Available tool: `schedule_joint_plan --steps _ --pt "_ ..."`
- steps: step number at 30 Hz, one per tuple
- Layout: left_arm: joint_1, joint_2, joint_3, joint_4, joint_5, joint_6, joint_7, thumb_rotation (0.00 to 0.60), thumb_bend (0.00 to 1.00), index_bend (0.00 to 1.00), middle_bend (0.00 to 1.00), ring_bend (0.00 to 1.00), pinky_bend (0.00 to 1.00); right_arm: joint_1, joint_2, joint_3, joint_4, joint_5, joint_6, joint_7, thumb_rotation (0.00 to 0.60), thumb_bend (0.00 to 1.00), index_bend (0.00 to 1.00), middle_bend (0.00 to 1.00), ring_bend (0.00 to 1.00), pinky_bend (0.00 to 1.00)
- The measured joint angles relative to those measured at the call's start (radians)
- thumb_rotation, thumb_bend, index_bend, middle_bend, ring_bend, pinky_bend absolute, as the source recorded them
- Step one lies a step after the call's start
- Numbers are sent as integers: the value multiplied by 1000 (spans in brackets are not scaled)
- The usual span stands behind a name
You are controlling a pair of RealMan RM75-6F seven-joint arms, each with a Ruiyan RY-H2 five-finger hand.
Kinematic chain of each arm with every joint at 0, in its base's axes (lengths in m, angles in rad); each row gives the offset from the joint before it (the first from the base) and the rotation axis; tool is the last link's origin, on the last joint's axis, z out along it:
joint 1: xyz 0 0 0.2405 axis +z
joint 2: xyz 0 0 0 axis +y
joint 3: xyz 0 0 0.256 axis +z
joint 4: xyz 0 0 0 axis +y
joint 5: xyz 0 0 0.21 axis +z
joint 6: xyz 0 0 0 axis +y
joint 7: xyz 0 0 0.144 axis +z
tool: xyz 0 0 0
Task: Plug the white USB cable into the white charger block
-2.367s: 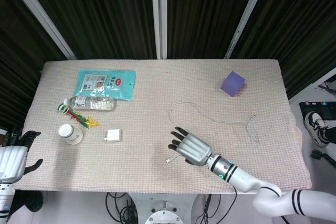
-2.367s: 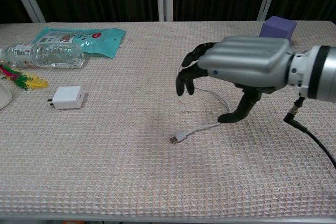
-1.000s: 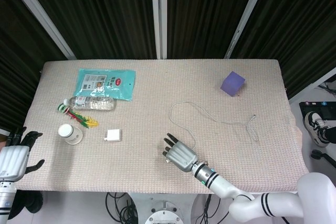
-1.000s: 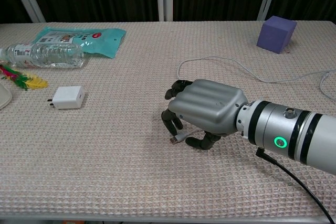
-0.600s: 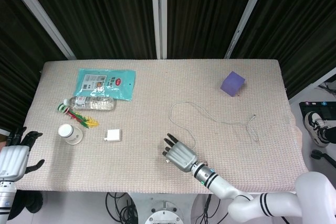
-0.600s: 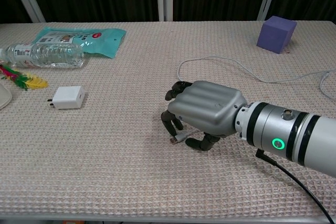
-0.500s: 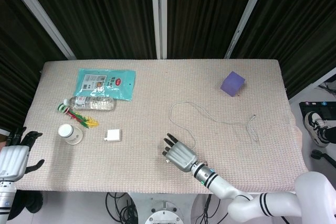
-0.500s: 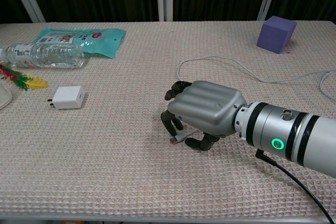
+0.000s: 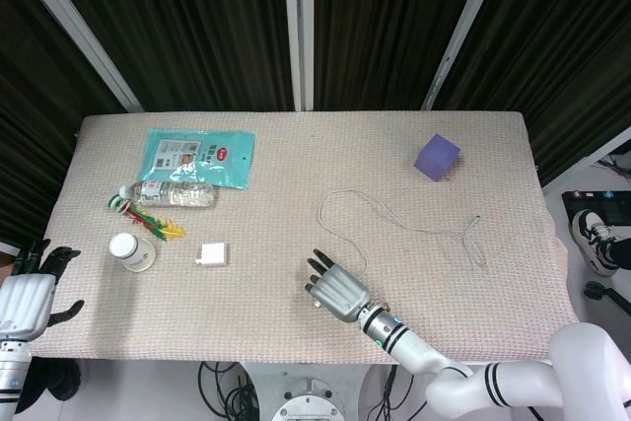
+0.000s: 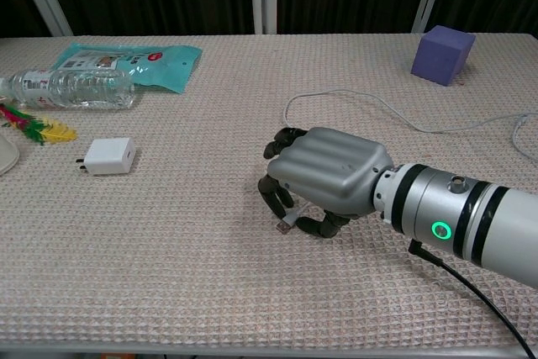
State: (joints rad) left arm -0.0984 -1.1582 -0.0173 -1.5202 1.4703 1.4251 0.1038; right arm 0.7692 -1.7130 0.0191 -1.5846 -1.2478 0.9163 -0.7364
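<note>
White and thin, the USB cable [image 10: 370, 105] runs out from under the right hand [image 10: 328, 178] and loops away behind it toward the far right side of the table [image 10: 210, 292]. The right hand lies low on the woven cloth near the front edge, with its fingers [image 10: 273, 195] curled down around the plug end of the cable [image 10: 287, 224]. The small metal plug sticks out just below the fingers, tipped up a little, and the thumb [image 10: 315, 226] sits right beside it. The hand seems to be pinching the plug, with its grip narrow.

Off to the left of the right hand, well apart from it, lies the white charger block [image 10: 108, 156]. It rests flat on the cloth with its prongs pointing left.

Further left and behind the block are a clear water bottle [image 10: 67, 87] lying on its side and a teal packet [image 10: 134, 61] just behind it. A bunch of red, green and yellow bits [image 10: 29, 123] lies near the left edge, beside the bottle. In the head view a small white round cup [image 9: 131, 249] sits near those bits, to the left of the block.

A purple cube [image 10: 443, 55] sits far behind the right hand, off to its right.

The left hand [image 9: 25, 298] shows only in the head view, off the table's left front corner, well away from everything. It holds nothing and its dark fingers are spread apart.
</note>
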Motion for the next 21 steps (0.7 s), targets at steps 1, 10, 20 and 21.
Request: schedule_joint_plan --steps 1,10,20,21 --pt "-2 1 -1 -2 1 -1 2 600 145 215 176 34 0 -1 2 0 -2 -7 5 7 600 367 547 453 133 0" --pt "-41 20 -9 -37 23 -31 44 600 145 208 176 34 0 -27 36 2 -8 -79 64 99 600 374 572 485 161 0" --pt "-115 41 -30 -91 38 -100 101 600 145 205 176 33 0 -61 71 -1 1 -140 115 189 600 397 609 530 199 0" --pt "-124 42 -33 -95 39 -108 104 600 145 205 176 33 0 -65 75 0 2 -146 122 199 600 399 612 532 201 0"
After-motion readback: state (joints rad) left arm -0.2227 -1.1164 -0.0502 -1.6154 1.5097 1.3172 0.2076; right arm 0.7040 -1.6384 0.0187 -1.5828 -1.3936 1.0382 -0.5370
